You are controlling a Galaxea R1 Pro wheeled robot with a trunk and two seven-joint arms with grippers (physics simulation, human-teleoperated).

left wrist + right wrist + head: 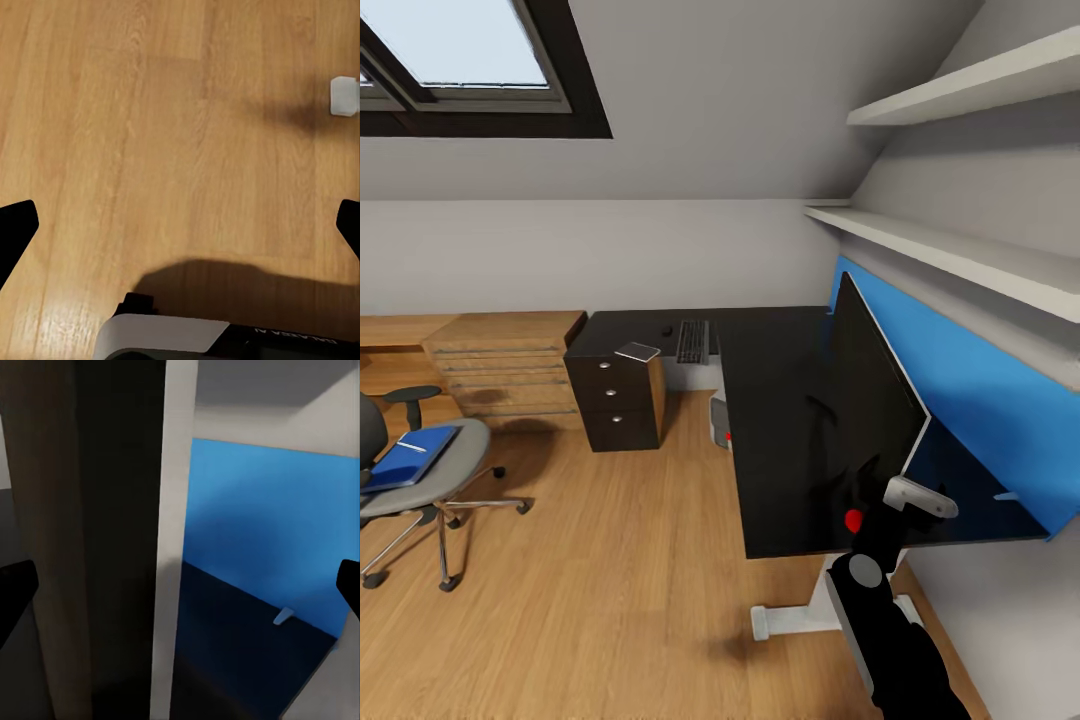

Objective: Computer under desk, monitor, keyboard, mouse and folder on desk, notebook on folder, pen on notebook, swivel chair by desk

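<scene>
The black-topped desk (pixel 770 400) with its blue back panel (pixel 970 390) runs along the right wall. On it the monitor (pixel 872 400) stands edge-on. My right gripper (pixel 888 503) is open at the monitor's near end; in the right wrist view the monitor's pale edge (pixel 172 547) lies between the spread fingers of the right gripper (pixel 180 592). The keyboard (pixel 693 342), the mouse (pixel 667 330) and a flat grey notebook (pixel 637 351) lie on the desk's far wing. The computer (pixel 718 420) stands under the desk. The swivel chair (pixel 430 480) at far left carries the blue folder (pixel 405 462) with the pen (pixel 412 446) on it. My left gripper (pixel 180 225) hangs open over the wooden floor.
A dark drawer unit (pixel 618 405) stands under the desk's far wing, and a light wooden drawer chest (pixel 505 372) beside it. Two white shelves (pixel 960 255) jut from the right wall above the desk. The desk's white foot (pixel 780 620) rests on the floor close to me.
</scene>
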